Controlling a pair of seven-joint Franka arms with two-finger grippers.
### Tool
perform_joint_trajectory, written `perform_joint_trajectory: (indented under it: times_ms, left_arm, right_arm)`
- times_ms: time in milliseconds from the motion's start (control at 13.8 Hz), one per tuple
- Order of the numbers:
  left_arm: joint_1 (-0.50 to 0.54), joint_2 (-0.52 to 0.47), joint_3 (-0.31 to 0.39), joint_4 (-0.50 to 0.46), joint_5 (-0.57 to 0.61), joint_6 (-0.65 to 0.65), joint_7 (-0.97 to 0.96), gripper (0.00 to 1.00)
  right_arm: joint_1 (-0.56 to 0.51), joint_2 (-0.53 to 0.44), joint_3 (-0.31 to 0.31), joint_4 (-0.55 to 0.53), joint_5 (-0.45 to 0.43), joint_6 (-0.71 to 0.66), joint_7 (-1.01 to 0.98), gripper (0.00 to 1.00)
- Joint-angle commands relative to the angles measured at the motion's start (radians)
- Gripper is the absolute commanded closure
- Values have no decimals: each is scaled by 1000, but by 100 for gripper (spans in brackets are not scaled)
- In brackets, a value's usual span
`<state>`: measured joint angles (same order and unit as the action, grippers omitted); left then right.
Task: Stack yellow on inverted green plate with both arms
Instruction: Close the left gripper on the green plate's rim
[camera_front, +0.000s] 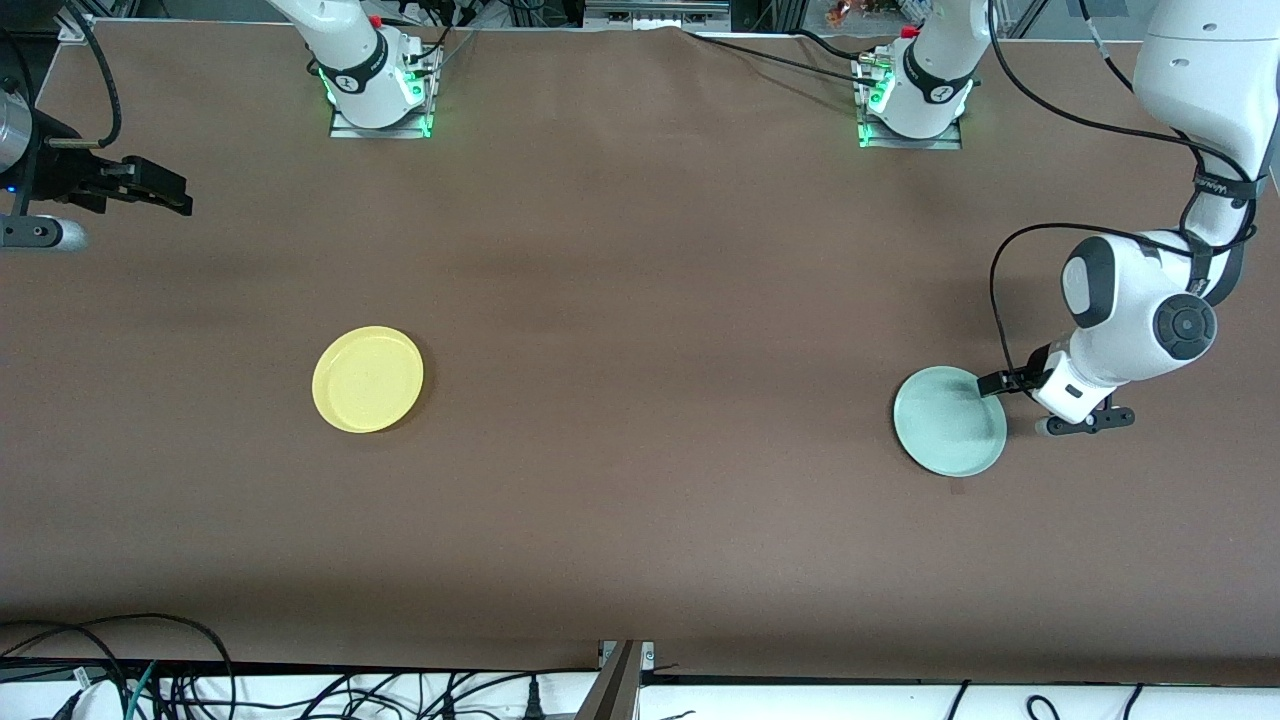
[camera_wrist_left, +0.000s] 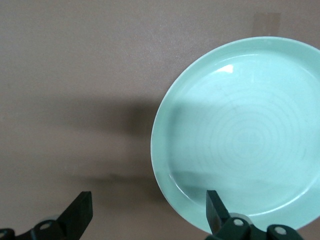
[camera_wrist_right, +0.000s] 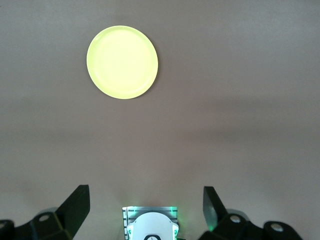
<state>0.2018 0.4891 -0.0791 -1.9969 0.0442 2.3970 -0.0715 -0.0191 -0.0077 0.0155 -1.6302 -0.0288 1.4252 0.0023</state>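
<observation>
The yellow plate (camera_front: 368, 379) lies rim up on the brown table toward the right arm's end; it also shows in the right wrist view (camera_wrist_right: 122, 62). The pale green plate (camera_front: 949, 421) lies rim up toward the left arm's end and fills much of the left wrist view (camera_wrist_left: 245, 135). My left gripper (camera_front: 1010, 382) is open and low at the green plate's edge, one finger (camera_wrist_left: 216, 212) over the rim, the other over bare table; in its own view it is empty (camera_wrist_left: 150, 212). My right gripper (camera_front: 165, 190) is open and empty (camera_wrist_right: 145, 210), high up and apart from the yellow plate.
The two arm bases (camera_front: 378, 90) (camera_front: 915, 100) stand at the table's edge farthest from the front camera. Cables (camera_front: 150, 680) hang along the edge nearest to it. The brown table (camera_front: 640, 350) lies bare between the two plates.
</observation>
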Motion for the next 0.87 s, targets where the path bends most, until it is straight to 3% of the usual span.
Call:
perform_joint_trajectory:
  times_ms: [0,218,436,727,800]
  left_arm:
    - [16,38,-7,32,17,30,-16,8]
    - [13,65,-8,70,19,48,-10,36]
    - [13,82,-7,81,19,48,-7,48]
    - [7,101,-8,89,17,50,-10,50]
    - [7,101,-8,93,19,47,-8,58]
  right_arm:
    - [2,9,-3,26,-3,-22,-1,0]
    - [2,9,-3,26,-3,-22,-1,0]
    - [2,9,-3,26,-3,-22,-4,0]
    - [2,9,-3,26,-3,-22,-4,0]
    - [2,9,-3,26,-3,-22,-4,0]
